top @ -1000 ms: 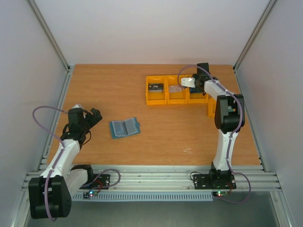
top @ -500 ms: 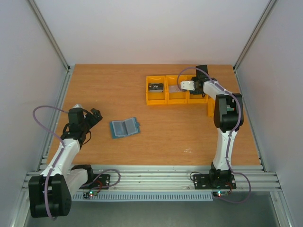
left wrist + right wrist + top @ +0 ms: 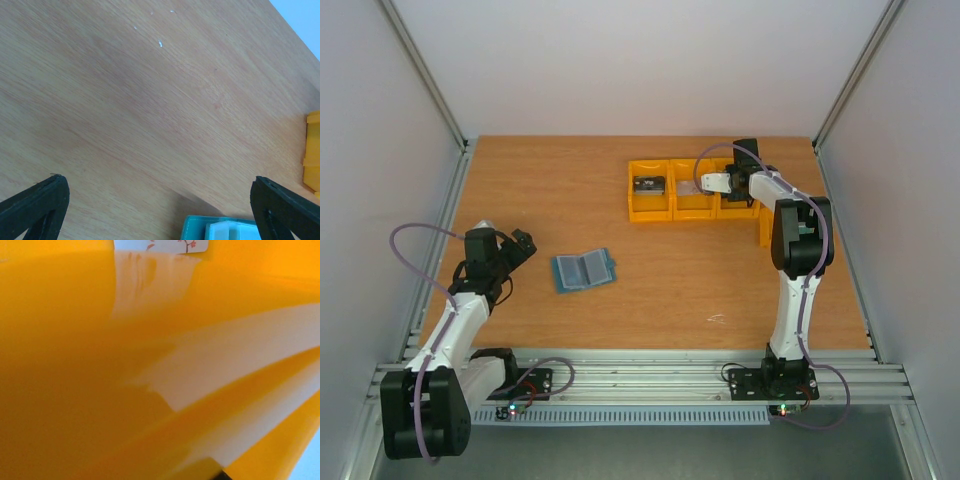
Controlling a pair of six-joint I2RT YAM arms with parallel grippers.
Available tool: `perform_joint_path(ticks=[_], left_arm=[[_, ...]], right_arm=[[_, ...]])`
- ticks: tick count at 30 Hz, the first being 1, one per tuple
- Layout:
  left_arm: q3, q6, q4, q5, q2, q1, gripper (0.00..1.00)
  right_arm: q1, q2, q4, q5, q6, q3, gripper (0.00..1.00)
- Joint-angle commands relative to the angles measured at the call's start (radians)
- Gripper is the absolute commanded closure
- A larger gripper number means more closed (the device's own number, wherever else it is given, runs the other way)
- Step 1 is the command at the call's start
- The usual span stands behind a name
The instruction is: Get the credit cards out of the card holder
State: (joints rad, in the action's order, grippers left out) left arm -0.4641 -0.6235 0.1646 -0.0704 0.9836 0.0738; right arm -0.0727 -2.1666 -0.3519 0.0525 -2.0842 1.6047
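The orange-brown wooden surface (image 3: pixel 560 190) sits between plain white walls, with a row of three yellow plastic bins (image 3: pixel 650 212) toward its far side. Over the last second your right arm (image 3: pixel 790 240) has dipped and eased a little to the left. The right jaws are now low over the right-hand bin rather than up by its far rim.

The right wrist camera shows a white card with red print at the top edge, and otherwise only blurred yellow wall crossed by a pale blurred sheet (image 3: pixel 240 350). That sheet may be a card, but you cannot tell, and you cannot tell whether the right jaws are clenched or released.

Nothing else has shifted. The flat teal-blue bifold card holder (image 3: pixel 584 270) lies unfolded, well apart from the right jaws and just ahead of the left jaws. The left jaws hang spread wide and empty above bare wood, with the card holder (image 3: pixel 220 229) peeking in between their tips.

The dip reads as a drop-off into the bin, so one card is probably out. The holder's panels look pale, but they are too small to show whether a credit card remains. Expect another trip back to it.
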Motion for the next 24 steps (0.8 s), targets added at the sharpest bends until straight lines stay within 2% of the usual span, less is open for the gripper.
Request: perform_joint_path(ticks=[1,5,10,16,21,23,24], left_arm=[[-0.028,0.010,-0.039,0.018,0.000,0.007,0.01],[-0.027,0.010,-0.040,0.017,-0.002,0.007,0.01],[-0.022,0.008,-0.048,0.012,-0.004,0.007,0.01],[-0.009,0.002,-0.056,0.003,-0.018,0.007,0.01],[0.015,-0.001,-0.102,-0.059,-0.030,0.007,0.01],[0.025,0.013,-0.124,-0.079,-0.034,0.007,0.01],[0.027,0.016,-0.126,-0.083,-0.038,0.007,0.01]], right_arm=[[0.004,0.007,-0.036,0.006,-0.025,-0.014,0.85],[0.004,0.028,-0.032,0.009,-0.025,-0.020,0.72],[0.004,0.070,-0.057,0.004,-0.020,-0.015,0.65],[0.004,0.122,-0.059,0.010,0.003,-0.018,0.62],[0.002,0.209,0.017,-0.003,0.124,-0.013,0.62],[0.004,0.240,-0.021,-0.038,0.177,0.003,0.61],[0.006,0.247,-0.105,-0.098,0.228,0.028,0.59]])
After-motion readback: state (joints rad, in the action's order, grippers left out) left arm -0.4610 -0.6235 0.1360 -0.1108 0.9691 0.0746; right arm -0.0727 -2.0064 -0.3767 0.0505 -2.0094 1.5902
